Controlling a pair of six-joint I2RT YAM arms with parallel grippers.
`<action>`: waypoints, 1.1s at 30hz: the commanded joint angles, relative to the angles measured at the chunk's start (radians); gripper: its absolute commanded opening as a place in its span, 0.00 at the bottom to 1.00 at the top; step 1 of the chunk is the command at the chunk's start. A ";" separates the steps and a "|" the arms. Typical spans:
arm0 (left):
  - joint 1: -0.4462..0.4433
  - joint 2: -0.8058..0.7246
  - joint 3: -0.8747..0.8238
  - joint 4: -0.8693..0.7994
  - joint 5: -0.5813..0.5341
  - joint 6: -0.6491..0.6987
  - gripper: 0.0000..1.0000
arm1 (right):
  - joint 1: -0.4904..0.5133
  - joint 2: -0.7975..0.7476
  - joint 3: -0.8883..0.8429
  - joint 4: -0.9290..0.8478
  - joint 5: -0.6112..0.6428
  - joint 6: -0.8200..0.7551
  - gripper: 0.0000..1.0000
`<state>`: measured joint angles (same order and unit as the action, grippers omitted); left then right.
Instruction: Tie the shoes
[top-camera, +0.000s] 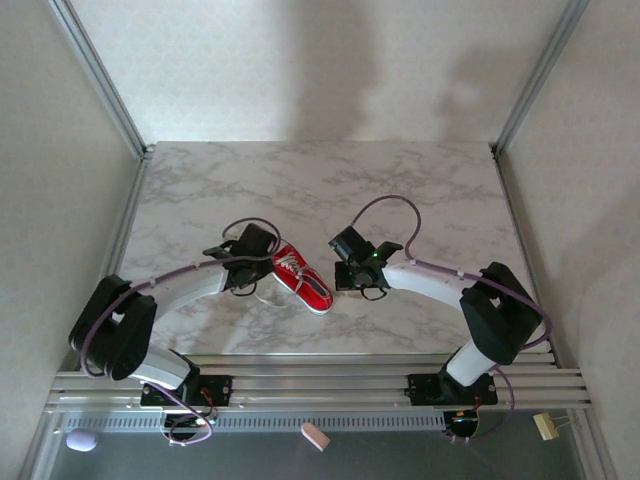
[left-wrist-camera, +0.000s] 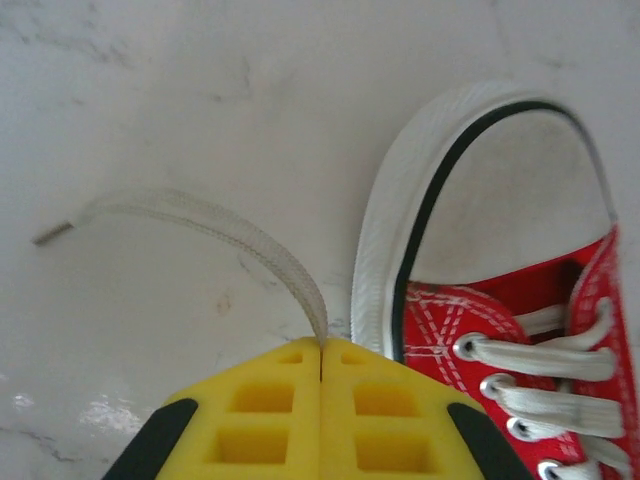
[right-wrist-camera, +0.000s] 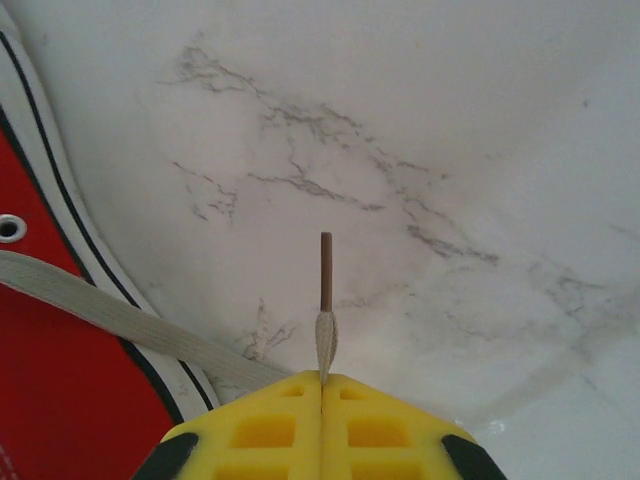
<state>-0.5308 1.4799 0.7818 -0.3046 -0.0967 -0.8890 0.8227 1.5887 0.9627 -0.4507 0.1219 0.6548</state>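
Left claw (left-wrist-camera: 321, 345) closed, its yellow pads pinching a white lace (left-wrist-camera: 230, 232) that trails across the counter (top-camera: 300, 190) beside the toe cap. Right claw (right-wrist-camera: 322, 378) likewise closed, gripping the other lace end (right-wrist-camera: 326, 335), brown tip pointing away. Red sneaker (top-camera: 303, 281) lies mid-counter, between both claws and close to each.

The table (top-camera: 300, 180) has a white top in marble pattern with grey veins. Plain pale walls (top-camera: 250, 60) close it on the far side and on both sides, with slim metal posts (top-camera: 101, 75) in the far corners. The light is soft (two dim shadows (top-camera: 335, 60) lie on the far wall). Grooved aluminium rails (top-camera: 320, 385) run along the near edge.
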 joint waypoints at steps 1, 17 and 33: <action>-0.014 0.034 -0.023 -0.017 -0.018 -0.055 0.00 | 0.009 -0.003 -0.030 0.050 0.002 0.105 0.00; -0.071 0.177 0.110 0.036 -0.002 -0.060 0.00 | 0.012 -0.058 -0.118 0.106 0.041 0.182 0.00; -0.080 0.319 0.279 0.048 0.024 -0.025 0.00 | 0.021 -0.133 -0.112 0.035 0.131 0.172 0.00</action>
<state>-0.5907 1.7702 1.0153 -0.2684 -0.1032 -0.9333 0.8322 1.5013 0.8551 -0.3672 0.1825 0.8268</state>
